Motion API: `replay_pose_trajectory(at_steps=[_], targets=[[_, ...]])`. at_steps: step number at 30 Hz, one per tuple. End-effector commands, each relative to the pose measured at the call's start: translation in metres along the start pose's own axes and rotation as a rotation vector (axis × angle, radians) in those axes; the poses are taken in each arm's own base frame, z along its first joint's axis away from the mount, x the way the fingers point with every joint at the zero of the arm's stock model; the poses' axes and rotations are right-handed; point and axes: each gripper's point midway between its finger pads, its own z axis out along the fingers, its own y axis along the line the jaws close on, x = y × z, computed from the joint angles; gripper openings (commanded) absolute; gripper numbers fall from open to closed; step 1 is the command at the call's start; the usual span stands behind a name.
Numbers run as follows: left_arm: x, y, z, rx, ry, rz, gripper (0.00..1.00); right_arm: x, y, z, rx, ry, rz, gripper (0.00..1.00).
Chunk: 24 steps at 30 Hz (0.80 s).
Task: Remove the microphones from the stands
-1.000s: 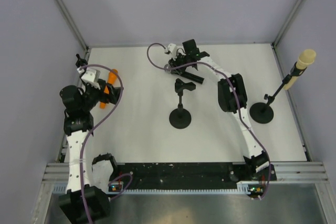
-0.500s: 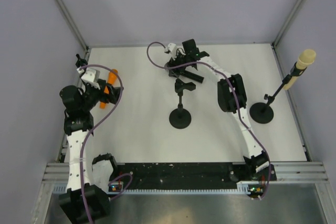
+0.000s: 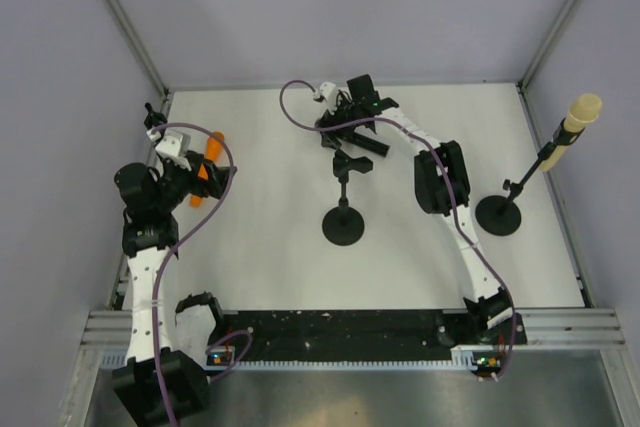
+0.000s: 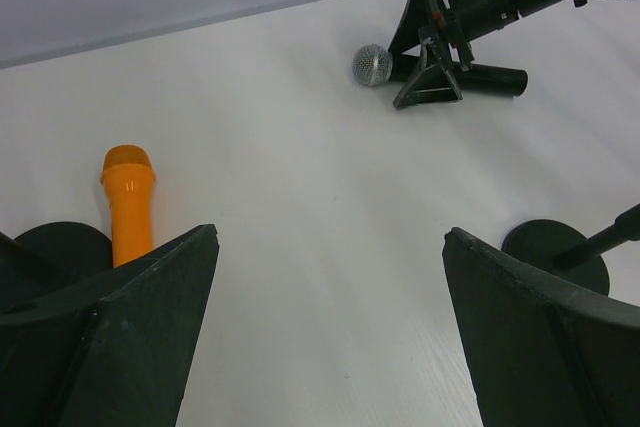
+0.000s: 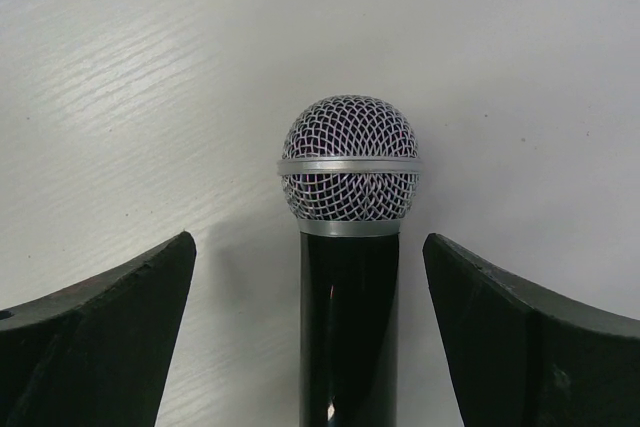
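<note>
A black microphone (image 5: 349, 277) with a silver mesh head (image 3: 322, 130) lies flat on the white table at the back centre. My right gripper (image 5: 308, 242) is open around its body, and both fingers stand clear of it. Just in front stands a black stand (image 3: 343, 224) whose clip (image 3: 349, 163) is empty. My left gripper (image 4: 330, 277) is open over bare table at the left, with nothing between its fingers. An orange microphone (image 4: 128, 205) lies just beyond its left finger.
A second stand (image 3: 499, 214) at the right holds a beige microphone (image 3: 582, 113) tilted up toward the right wall. The purple cables of both arms loop over the table. Grey walls close in the back and both sides.
My right gripper's jaws have spread wide and let go of the black microphone, which stays lying on the table. The left arm has not moved.
</note>
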Motion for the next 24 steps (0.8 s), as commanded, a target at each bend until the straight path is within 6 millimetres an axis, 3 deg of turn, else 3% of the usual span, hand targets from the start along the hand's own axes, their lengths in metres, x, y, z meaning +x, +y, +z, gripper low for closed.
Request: replay_pose_trajectory(at_steps=[1, 24], targets=[[-0.006, 0.001, 0.001, 0.01, -0.029, 0.017, 0.99, -0.03, -0.005, -0.005, 0.029, -0.054, -0.037, 0.97], [-0.003, -0.001, 0.001, 0.021, -0.025, 0.006, 0.99, -0.049, -0.015, -0.019, 0.082, -0.076, -0.052, 0.99]])
